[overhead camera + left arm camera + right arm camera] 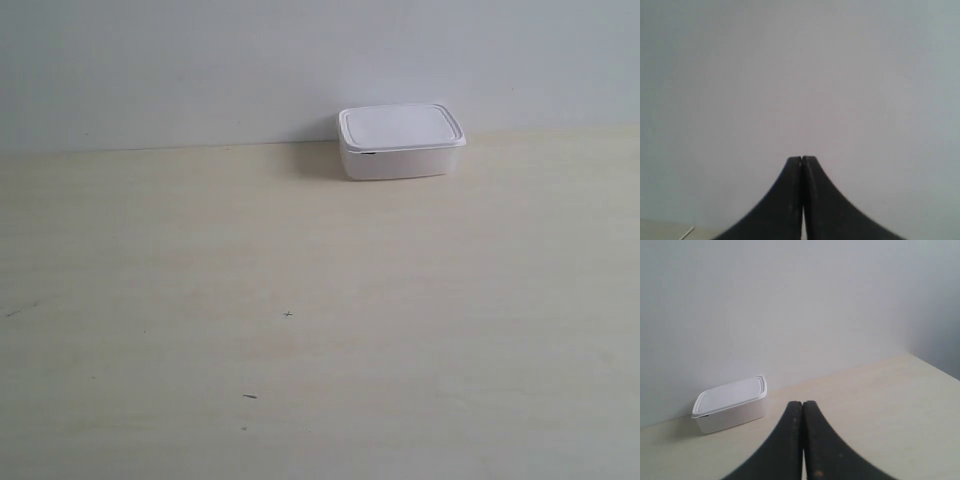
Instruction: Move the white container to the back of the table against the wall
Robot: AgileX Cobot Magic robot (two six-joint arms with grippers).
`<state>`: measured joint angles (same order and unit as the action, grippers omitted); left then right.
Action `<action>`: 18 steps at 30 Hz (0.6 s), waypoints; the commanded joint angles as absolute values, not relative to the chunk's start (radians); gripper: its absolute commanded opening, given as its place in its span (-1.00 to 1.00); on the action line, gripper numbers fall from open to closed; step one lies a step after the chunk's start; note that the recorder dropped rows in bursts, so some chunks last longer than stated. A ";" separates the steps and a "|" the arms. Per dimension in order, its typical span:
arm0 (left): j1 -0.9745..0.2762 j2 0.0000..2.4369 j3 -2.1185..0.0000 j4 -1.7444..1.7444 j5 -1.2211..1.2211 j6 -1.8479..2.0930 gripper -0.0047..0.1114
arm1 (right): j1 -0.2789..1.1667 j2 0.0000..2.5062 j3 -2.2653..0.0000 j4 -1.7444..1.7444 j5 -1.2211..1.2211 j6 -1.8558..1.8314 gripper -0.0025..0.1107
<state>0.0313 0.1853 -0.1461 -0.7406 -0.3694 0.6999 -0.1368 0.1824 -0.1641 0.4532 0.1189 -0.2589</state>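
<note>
1. One plain pale wall (200, 60) fills the back of the scene.
2. One wide cream worktop (400, 350) runs up to meet it.
3. One lidded white box (400, 142) sits at the worktop's far edge with its rear side against the wall or very nearly so. That looks like the spot the task asks for, and nothing holds it.
4. Two dark tools, the left pincer (802, 162) and the right pincer (803, 405), are each clenched on nothing. The right one is well apart from the box, probably because the job looks finished.
5. A few tiny dark marks (288, 314) dot the worktop.

Matte black curved fingers on left gripper (802, 159) and right gripper (802, 403), tapering to narrow tips; tiny orange specks on right.
</note>
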 commanded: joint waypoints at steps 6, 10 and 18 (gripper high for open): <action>0.060 0.158 -0.140 -0.743 -0.331 0.700 -0.92 | -0.147 0.174 -0.157 0.453 0.125 -0.266 -0.96; 0.060 0.171 -0.124 -0.670 -0.235 0.700 -0.92 | -0.147 0.174 -0.157 0.363 0.125 -0.263 -0.96; 0.060 0.378 -0.070 -0.342 -0.171 0.700 -0.92 | -0.147 0.251 -0.157 0.252 0.125 -0.263 -0.96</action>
<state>0.0584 0.3200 -0.0758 -0.3787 -0.1740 0.6999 -0.1416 0.2254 -0.1641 0.2690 0.1233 -0.2589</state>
